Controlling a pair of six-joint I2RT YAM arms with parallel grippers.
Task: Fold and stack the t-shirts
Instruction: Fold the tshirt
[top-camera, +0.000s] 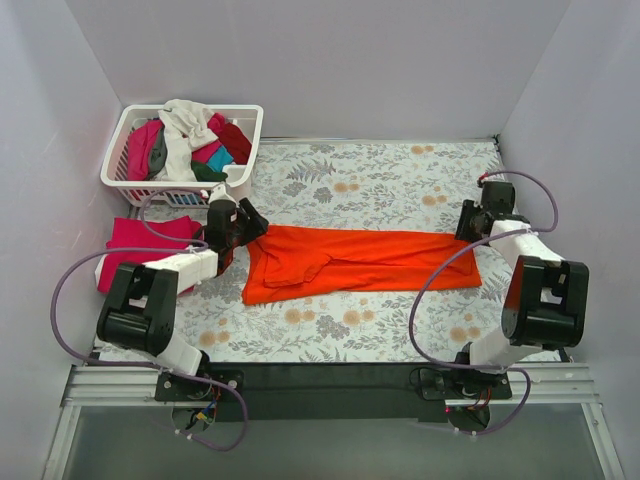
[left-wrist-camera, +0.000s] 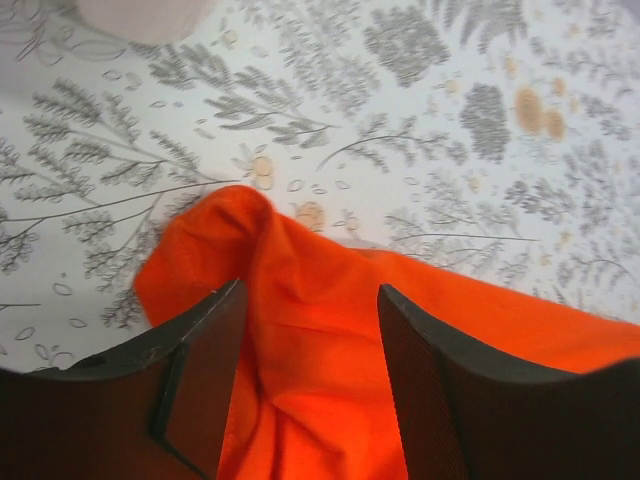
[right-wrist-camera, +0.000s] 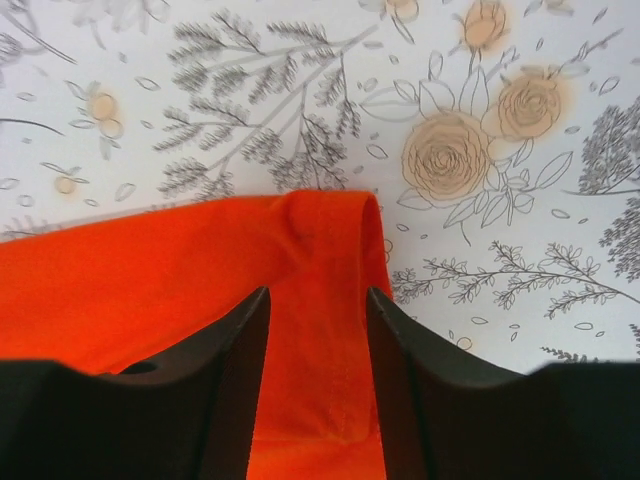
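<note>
1. Centre of the frame: orange t-shirt (top-camera: 360, 262), spread lengthwise on the floral table (top-camera: 380, 180).
2. Left gripper (top-camera: 238, 226): jaws apart, straddling the shirt's left end.
3. Right gripper (top-camera: 476, 222): jaws apart, astride the right end.
4. Left edge: folded magenta t-shirt (top-camera: 145, 240); upper left, white basket (top-camera: 250, 125) holding more clothes.

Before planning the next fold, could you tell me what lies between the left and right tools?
The orange t-shirt, laid out in a long band, spans from the left tool to the right tool, as the top view shows.
</note>
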